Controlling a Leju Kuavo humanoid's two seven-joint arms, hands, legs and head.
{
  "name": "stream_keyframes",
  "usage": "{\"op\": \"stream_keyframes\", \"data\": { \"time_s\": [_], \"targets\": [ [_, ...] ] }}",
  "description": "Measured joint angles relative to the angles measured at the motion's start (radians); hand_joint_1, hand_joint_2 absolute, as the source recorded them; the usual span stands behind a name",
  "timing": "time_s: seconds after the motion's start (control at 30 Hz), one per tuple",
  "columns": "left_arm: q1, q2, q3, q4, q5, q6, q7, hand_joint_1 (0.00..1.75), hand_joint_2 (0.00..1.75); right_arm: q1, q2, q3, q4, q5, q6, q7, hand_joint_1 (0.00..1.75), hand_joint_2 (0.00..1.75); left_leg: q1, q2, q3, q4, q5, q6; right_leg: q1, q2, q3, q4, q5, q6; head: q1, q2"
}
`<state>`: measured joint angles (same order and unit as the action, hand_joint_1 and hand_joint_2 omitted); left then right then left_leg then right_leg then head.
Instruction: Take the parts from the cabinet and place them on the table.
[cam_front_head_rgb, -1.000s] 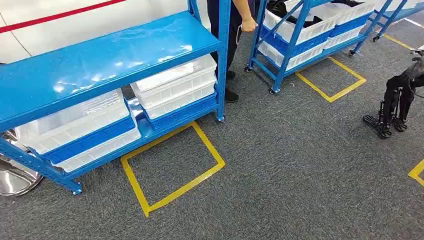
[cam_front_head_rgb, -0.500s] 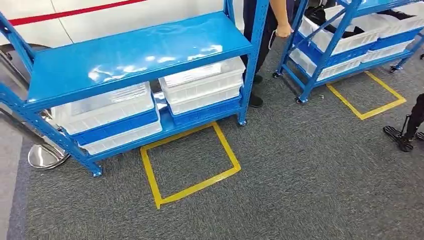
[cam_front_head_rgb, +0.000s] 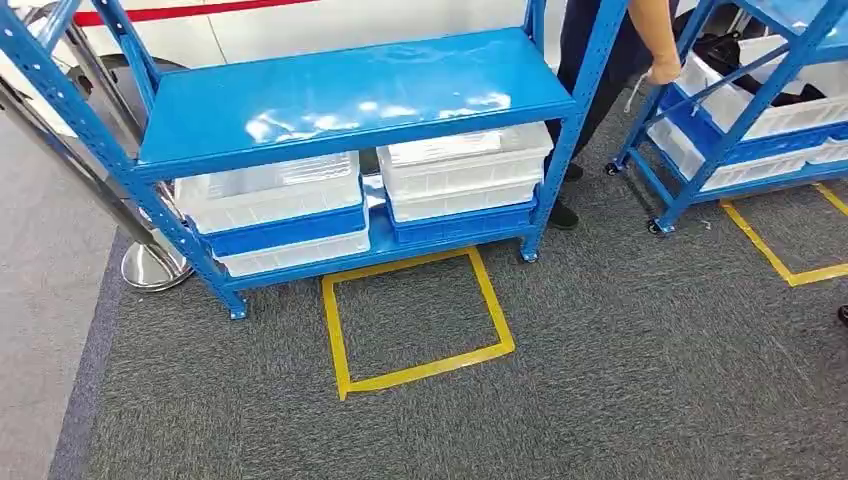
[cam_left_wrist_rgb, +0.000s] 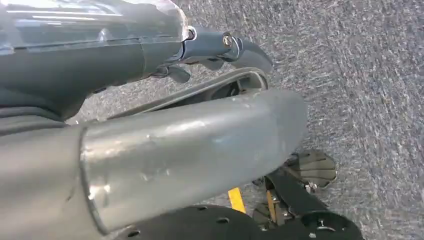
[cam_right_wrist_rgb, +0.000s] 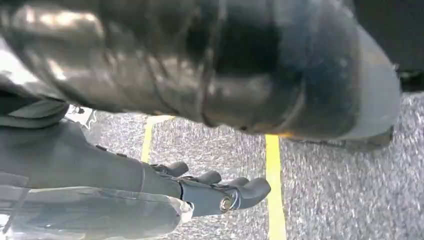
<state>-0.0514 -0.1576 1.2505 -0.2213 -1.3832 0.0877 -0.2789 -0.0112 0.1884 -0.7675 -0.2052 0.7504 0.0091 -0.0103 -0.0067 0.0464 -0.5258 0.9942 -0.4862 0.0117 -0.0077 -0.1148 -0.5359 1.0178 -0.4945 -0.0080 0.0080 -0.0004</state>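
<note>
Bins first: two stacks of white plastic bins (cam_front_head_rgb: 465, 170) with blue ones between them sit on the bottom shelf of the blue rack (cam_front_head_rgb: 350, 95) ahead of me, one stack beside the other. I reckon they're stiff, thin-walled and smooth, light unless loaded, so I'd take one by its rim at both ends rather than squeeze the slick sides. What's inside them, the parts I'm after, I can't make out; the middle shelf covers their tops. My left hand (cam_left_wrist_rgb: 215, 50) hangs over the grey carpet, fingers loosely curled, holding nothing. My right hand (cam_right_wrist_rgb: 220, 190) hangs the same way near the yellow floor tape (cam_front_head_rgb: 425, 310), fingers curled and bare of anything. A person (cam_front_head_rgb: 640, 50) stands between my rack and a second rack (cam_front_head_rgb: 740, 110), cut off at the frame's edge. No table to be seen from here.
</note>
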Motion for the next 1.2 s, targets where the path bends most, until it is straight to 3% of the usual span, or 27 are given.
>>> {"op": "stream_keyframes", "data": {
  "time_s": [0.03,0.07,0.1,0.13,0.17,0.2,0.23,0.27,0.33,0.37,0.4,0.5,0.57,0.63,0.7,0.73,0.77,0.8,0.87,0.9,0.97,1.0,1.03,1.1,1.13,1.17,1.2],
  "targets": [
    [0.000,0.000,0.000,0.000,0.001,0.000,-0.002,0.00,0.00,-0.004,0.000,0.000,0.000,-0.005,-0.007,0.000,0.00,0.00,0.015,-0.009,0.015,-0.020,0.014,0.011,0.004,0.000,0.002,0.003,-0.006,0.008,0.000,0.000],
    [0.001,-0.002,0.000,0.000,0.002,-0.002,-0.004,0.00,0.00,-0.002,0.000,-0.004,0.000,-0.010,-0.016,0.000,0.00,0.00,0.014,-0.012,0.017,-0.026,0.015,0.012,-0.001,0.047,-0.004,0.022,-0.021,0.014,0.001,0.000],
    [0.000,-0.002,0.000,0.000,0.003,-0.003,-0.007,0.00,0.00,0.000,0.000,-0.009,0.000,-0.013,-0.021,0.001,0.00,0.00,0.016,-0.016,0.015,-0.027,0.014,0.021,-0.003,0.087,-0.033,0.078,-0.058,0.016,0.001,0.000],
    [-0.003,-0.002,0.000,0.000,0.004,-0.003,-0.010,0.00,0.00,0.001,0.000,-0.012,0.000,-0.015,-0.023,0.002,0.00,0.00,0.015,-0.024,0.012,-0.027,0.011,0.025,-0.006,0.105,-0.076,0.161,-0.096,0.018,0.001,0.000],
    [-0.003,-0.003,0.000,0.000,0.006,-0.005,-0.013,0.00,0.00,0.002,0.000,-0.016,0.000,-0.016,-0.027,0.003,0.00,0.00,0.014,-0.029,0.013,-0.027,0.009,0.028,-0.006,0.111,-0.122,0.248,-0.129,0.021,0.001,0.000],
    [-0.002,-0.003,0.000,0.000,0.008,-0.006,-0.014,0.00,0.00,0.004,0.000,-0.017,0.000,-0.017,-0.029,0.003,0.00,0.00,0.014,-0.035,0.014,-0.026,0.006,0.027,-0.006,0.112,-0.156,0.309,-0.139,0.023,0.001,0.000],
    [-0.001,-0.003,0.000,0.000,0.008,-0.006,-0.014,0.00,0.00,0.005,0.000,-0.018,0.000,-0.017,-0.030,0.003,0.00,0.00,0.014,-0.039,0.019,-0.026,0.002,0.026,-0.007,0.112,-0.169,0.324,-0.126,0.024,0.001,0.000],
    [0.001,-0.003,0.000,0.000,0.008,-0.006,-0.014,0.00,0.00,0.007,0.000,-0.018,0.000,-0.017,-0.030,0.003,0.00,0.00,0.015,-0.045,0.029,-0.026,-0.005,0.023,-0.009,0.112,-0.158,0.290,-0.089,0.026,0.001,0.000],
    [0.002,-0.004,0.000,0.000,0.008,-0.007,-0.014,0.00,0.00,0.010,0.000,-0.018,0.000,-0.018,-0.030,0.003,0.00,0.00,0.018,-0.056,0.052,-0.023,-0.021,0.014,-0.014,0.113,-0.081,0.119,0.017,0.025,0.001,0.000],
    [0.003,-0.006,0.000,0.000,0.008,-0.008,-0.014,0.00,0.00,0.013,-0.001,-0.019,0.000,-0.018,-0.031,0.003,0.00,0.00,0.017,-0.056,0.059,-0.020,-0.032,0.007,-0.016,0.115,-0.047,0.036,0.047,0.024,0.002,0.000],
    [0.002,-0.005,0.000,0.000,0.008,-0.008,-0.014,0.00,0.00,0.013,0.000,-0.020,0.001,-0.018,-0.030,0.003,0.00,0.00,0.010,-0.056,0.058,-0.011,-0.042,-0.003,-0.012,0.120,-0.037,0.021,0.021,0.020,0.002,0.000],
    [-0.001,-0.006,0.000,0.000,0.008,-0.008,-0.014,0.00,0.00,0.009,0.000,-0.023,0.001,-0.018,-0.030,0.003,0.00,0.00,0.012,-0.058,0.064,-0.018,-0.049,-0.018,-0.005,0.119,-0.038,0.026,0.006,-0.005,0.000,0.000],
    [-0.003,-0.005,0.000,0.000,0.008,-0.008,-0.013,0.00,0.00,0.009,0.000,-0.025,0.000,-0.018,-0.029,0.003,0.00,0.00,0.017,-0.055,0.073,-0.006,-0.061,-0.029,-0.012,0.118,-0.018,0.013,-0.002,-0.018,0.001,0.000],
    [-0.003,-0.005,0.000,0.000,0.008,-0.008,-0.013,0.00,0.00,0.012,0.000,-0.026,0.000,-0.018,-0.027,0.003,0.00,0.00,0.018,-0.052,-0.001,0.129,-0.108,-0.038,-0.012,0.111,0.005,0.007,-0.017,-0.030,0.001,0.000],
    [-0.001,-0.006,0.000,0.000,0.008,-0.009,-0.012,0.00,0.00,0.011,0.000,-0.026,0.000,-0.018,-0.027,0.003,0.00,0.00,0.018,-0.052,-0.127,0.312,-0.157,-0.042,-0.008,0.110,0.025,0.006,-0.038,-0.032,0.001,0.000],
    [0.001,-0.006,0.000,0.000,0.008,-0.010,-0.012,0.00,0.00,0.011,0.000,-0.026,0.000,-0.018,-0.027,0.003,0.00,0.00,0.018,-0.052,-0.168,0.353,-0.148,-0.040,-0.007,0.110,0.038,0.005,-0.048,-0.033,0.000,0.000],
    [0.005,-0.006,0.000,0.000,0.008,-0.010,-0.011,0.00,0.00,0.012,0.000,-0.027,0.000,-0.017,-0.027,0.003,0.00,0.00,0.017,-0.052,-0.190,0.340,-0.102,-0.035,-0.004,0.112,0.055,0.004,-0.061,-0.032,0.001,0.000],
    [0.008,-0.006,0.000,0.000,0.008,-0.011,-0.011,0.00,0.00,0.012,0.000,-0.028,0.000,-0.016,-0.027,0.003,0.00,0.00,0.016,-0.052,-0.185,0.286,-0.041,-0.029,-0.002,0.114,0.075,0.002,-0.074,-0.032,0.000,0.000],
    [0.013,-0.006,0.001,0.000,0.008,-0.011,-0.011,0.00,0.00,0.014,0.000,-0.029,0.000,-0.015,-0.027,0.003,0.00,0.00,0.004,-0.052,-0.141,0.089,0.109,0.001,0.005,0.113,0.119,-0.005,-0.104,-0.031,0.001,0.000],
    [0.016,-0.004,0.001,0.000,0.008,-0.012,-0.010,0.00,0.00,0.022,0.002,-0.030,0.002,-0.015,-0.026,0.003,0.00,0.00,0.000,-0.050,-0.133,0.086,0.099,0.014,-0.001,0.113,0.124,-0.011,-0.112,-0.030,0.002,0.000],
    [0.013,-0.001,0.001,0.000,0.008,-0.012,-0.009,0.00,0.00,0.011,0.005,-0.032,0.003,-0.014,-0.025,0.002,0.00,0.00,-0.014,-0.047,-0.112,0.066,0.074,0.035,-0.007,0.112,0.133,-0.020,-0.123,-0.008,0.001,0.000],
    [0.011,-0.001,0.001,-0.001,0.008,-0.012,-0.009,0.00,0.00,0.008,0.006,-0.032,0.003,-0.014,-0.022,0.003,0.00,0.00,-0.019,-0.047,-0.100,0.046,0.057,0.039,-0.006,0.110,0.152,-0.018,-0.119,-0.005,0.000,0.000],
    [0.011,0.000,0.001,-0.001,0.008,-0.012,-0.009,0.00,0.00,0.005,0.009,-0.032,0.003,-0.014,-0.022,0.003,0.00,0.00,-0.013,-0.050,-0.078,0.029,0.049,0.044,-0.003,0.108,0.147,0.004,-0.091,0.006,0.001,0.000],
    [0.011,-0.003,0.001,-0.001,0.007,-0.012,-0.009,0.00,0.00,0.004,0.008,-0.032,0.003,-0.013,-0.021,0.003,0.00,0.00,-0.001,-0.052,-0.017,-0.017,0.042,0.044,-0.005,0.114,0.091,0.126,-0.047,0.015,0.002,0.000],
    [0.011,-0.003,0.001,-0.001,0.007,-0.012,-0.009,0.00,0.00,0.004,0.008,-0.033,0.003,-0.012,-0.021,0.002,0.00,0.00,0.000,-0.052,0.000,-0.024,0.035,0.048,-0.005,0.115,0.046,0.187,-0.050,0.015,0.002,0.000],
    [0.010,-0.003,0.001,-0.001,0.007,-0.012,-0.009,0.00,0.00,0.002,0.008,-0.033,0.003,-0.011,-0.021,0.003,0.00,0.00,0.002,-0.053,0.013,-0.027,0.025,0.047,-0.008,0.115,-0.012,0.242,-0.079,0.022,0.001,0.000],
    [0.009,-0.003,0.001,-0.001,0.007,-0.012,-0.009,0.00,0.00,0.001,0.008,-0.033,0.003,-0.010,-0.021,0.003,0.00,0.00,0.003,-0.054,0.026,-0.027,0.013,0.046,-0.010,0.115,-0.053,0.269,-0.129,0.027,0.001,0.000]
  ]
}}
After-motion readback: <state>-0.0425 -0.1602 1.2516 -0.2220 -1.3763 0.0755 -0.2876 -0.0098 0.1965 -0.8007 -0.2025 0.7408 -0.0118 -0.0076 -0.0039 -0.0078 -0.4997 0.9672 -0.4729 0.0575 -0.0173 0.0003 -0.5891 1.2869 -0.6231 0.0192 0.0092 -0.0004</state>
